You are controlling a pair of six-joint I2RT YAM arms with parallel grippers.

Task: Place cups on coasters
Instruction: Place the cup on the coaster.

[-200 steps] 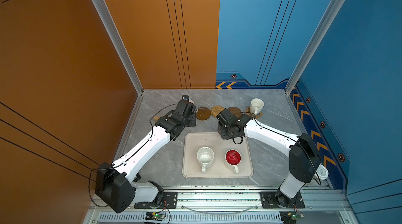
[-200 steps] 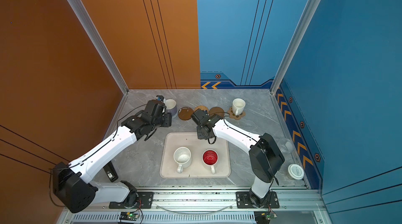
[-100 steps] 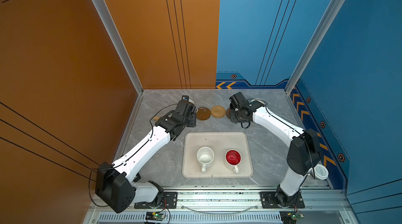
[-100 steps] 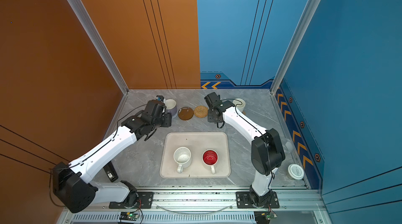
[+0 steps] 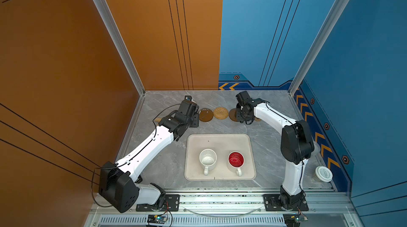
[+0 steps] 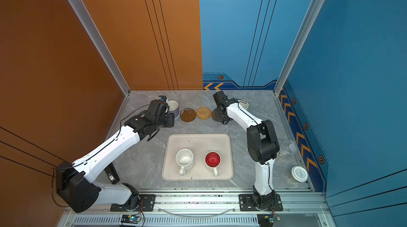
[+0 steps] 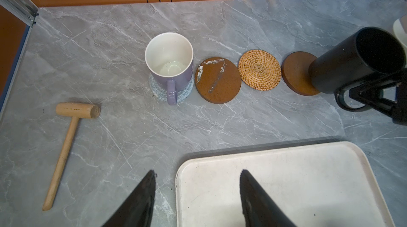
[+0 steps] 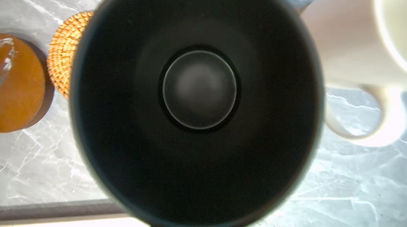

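Cups: lavender mug (image 7: 169, 60), white inside, upright on the grey-white woven coaster (image 7: 185, 95) at 11 o'clock on the table (image 7: 110, 45), handle to 6 o'clock. The matte black mug (image 7: 343, 65) is mouth up over the 3 o'clock part of the plain brown coaster (image 7: 295, 71); contact unclear. The cream-white mug (image 6: 244, 104) is at 1 o'clock, mostly hidden. The speckled white mug (image 5: 208, 159) and red-lined white mug (image 5: 236, 159) stand upright side by side on the cream tray (image 5: 220, 140) at 6 o'clock, handles to 6 o'clock. Bare coasters at 12 o'clock: glossy brown coaster (image 7: 218, 80), white-scuffed; tan rattan coaster (image 7: 259, 69) at its 3 o'clock.
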